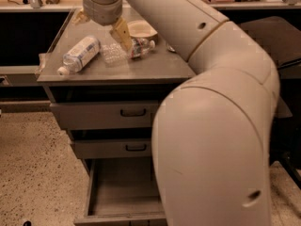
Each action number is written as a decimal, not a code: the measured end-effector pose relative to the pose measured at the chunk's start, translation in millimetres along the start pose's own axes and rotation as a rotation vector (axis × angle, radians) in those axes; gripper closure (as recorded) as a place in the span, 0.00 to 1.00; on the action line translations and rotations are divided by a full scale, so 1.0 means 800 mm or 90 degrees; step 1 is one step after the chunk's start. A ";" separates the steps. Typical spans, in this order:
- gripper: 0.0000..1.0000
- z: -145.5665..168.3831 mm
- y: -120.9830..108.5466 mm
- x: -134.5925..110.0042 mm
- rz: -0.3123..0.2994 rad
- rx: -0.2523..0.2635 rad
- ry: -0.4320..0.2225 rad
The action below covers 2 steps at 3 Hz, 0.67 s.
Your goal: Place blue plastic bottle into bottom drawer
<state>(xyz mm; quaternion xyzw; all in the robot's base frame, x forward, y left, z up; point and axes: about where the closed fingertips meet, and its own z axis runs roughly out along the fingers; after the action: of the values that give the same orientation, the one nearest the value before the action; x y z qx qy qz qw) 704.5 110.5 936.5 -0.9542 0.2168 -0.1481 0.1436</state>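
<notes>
The likeliest slip from here, I'd judge, is a grab at the wrong bottle. The pincer (pixel 102 31) hangs spread and empty over the table (pixel 155 67). One of its yellowish fingers (pixel 122 34) hangs well above the slim clear bottle (pixel 123 51). The blue plastic bottle (pixel 81 54) lies on its side just below and to the view's left of the pincer, untouched. Closing here would pinch only air above the bottles. A second risk is rolling: the blue bottle is round and lies flat, with its white cap pointing toward the table's near left edge, so a glancing finger could send it over the side. A bowl (pixel 141 29) stands just to the right of the pincer and could be clipped in a sideways shift lower down. The arm reaches in from the right with the wrist pointing down. Its bulky elbow looms in front of the cabinet and hides part of the bottom drawer (pixel 117 192), which stands pulled out well beneath the pincer.
</notes>
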 end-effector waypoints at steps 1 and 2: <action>0.00 0.027 -0.039 -0.008 -0.024 -0.007 -0.015; 0.00 0.052 -0.067 -0.028 -0.021 -0.013 -0.050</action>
<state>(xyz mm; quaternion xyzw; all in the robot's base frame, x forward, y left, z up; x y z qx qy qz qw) 719.9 175.8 911.6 -0.9642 0.1964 -0.1104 0.1398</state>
